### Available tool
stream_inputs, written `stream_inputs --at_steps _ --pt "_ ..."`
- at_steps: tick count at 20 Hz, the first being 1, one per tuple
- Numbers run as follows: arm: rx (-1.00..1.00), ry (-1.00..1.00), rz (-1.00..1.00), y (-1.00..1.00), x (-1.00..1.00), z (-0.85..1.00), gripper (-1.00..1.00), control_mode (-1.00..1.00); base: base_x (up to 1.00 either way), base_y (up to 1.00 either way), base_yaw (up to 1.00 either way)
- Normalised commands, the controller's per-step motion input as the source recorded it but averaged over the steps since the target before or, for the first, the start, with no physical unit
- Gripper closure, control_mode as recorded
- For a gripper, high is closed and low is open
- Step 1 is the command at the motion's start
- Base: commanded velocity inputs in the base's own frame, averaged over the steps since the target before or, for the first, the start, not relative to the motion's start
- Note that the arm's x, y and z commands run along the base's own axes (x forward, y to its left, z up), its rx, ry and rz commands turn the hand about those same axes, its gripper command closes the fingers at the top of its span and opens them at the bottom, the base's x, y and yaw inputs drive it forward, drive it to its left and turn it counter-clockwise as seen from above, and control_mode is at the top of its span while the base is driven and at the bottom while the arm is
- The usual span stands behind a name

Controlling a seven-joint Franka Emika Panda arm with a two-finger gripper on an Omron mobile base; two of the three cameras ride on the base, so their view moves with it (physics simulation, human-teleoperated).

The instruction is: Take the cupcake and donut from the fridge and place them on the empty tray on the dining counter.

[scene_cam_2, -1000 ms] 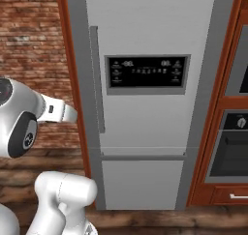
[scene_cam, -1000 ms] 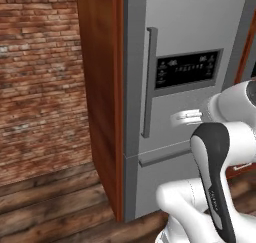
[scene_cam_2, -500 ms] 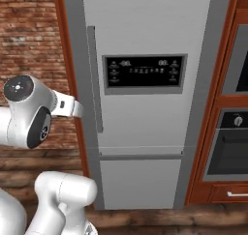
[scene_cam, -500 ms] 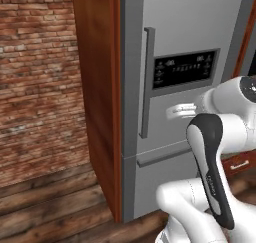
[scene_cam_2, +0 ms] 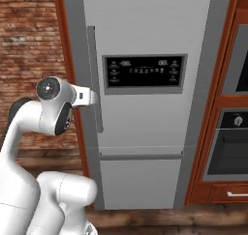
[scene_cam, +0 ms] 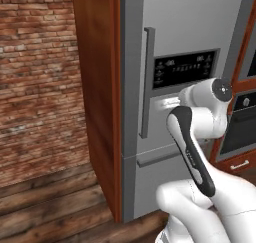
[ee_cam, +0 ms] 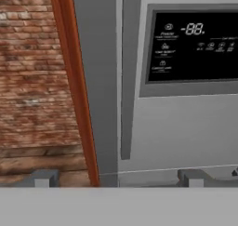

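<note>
Fridge (scene_cam_2: 145,132) shut, dead ahead, filling the wood surround (scene_cam: 97,87). Black dispenser panel (scene_cam_2: 144,73) on upper door, long vertical handle (scene_cam_2: 95,79) along its left edge, lower drawer seam beneath. Gripper (ee_cam: 118,177) faces the door near the handle's lower end, not touching; jaws spread wide, holding nothing. Brick wall (scene_cam: 35,77) left, oven (scene_cam_2: 227,144) right, wood floor (scene_cam: 45,207) below.

Shut fridge (scene_cam_2: 145,31) door — handle (scene_cam_2: 94,79) free, wood panel (scene_cam: 97,87) alongside

the fridge (scene_cam_2: 145,40) stands between a brick wall (scene_cam_2: 29,45) on its left and an oven (scene_cam_2: 230,142) on its right.
</note>
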Motion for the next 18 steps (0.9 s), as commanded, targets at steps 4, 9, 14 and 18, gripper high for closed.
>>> stream_inputs --at_steps 4,9,14,18 --pt "0.03 0.0 0.0 0.0 0.88 -0.2 -1.0 -1.0 0.0 0.0 0.0" --pt "0.0 0.02 0.0 0.01 0.87 -0.08 -1.0 -1.0 0.0 0.0 0.0" --pt "0.0 0.0 0.02 0.0 0.77 -0.26 -1.0 -1.0 0.0 0.0 0.0" --pt "0.03 0.0 0.11 0.01 0.75 -0.38 -1.0 -1.0 0.0 0.0 0.0"
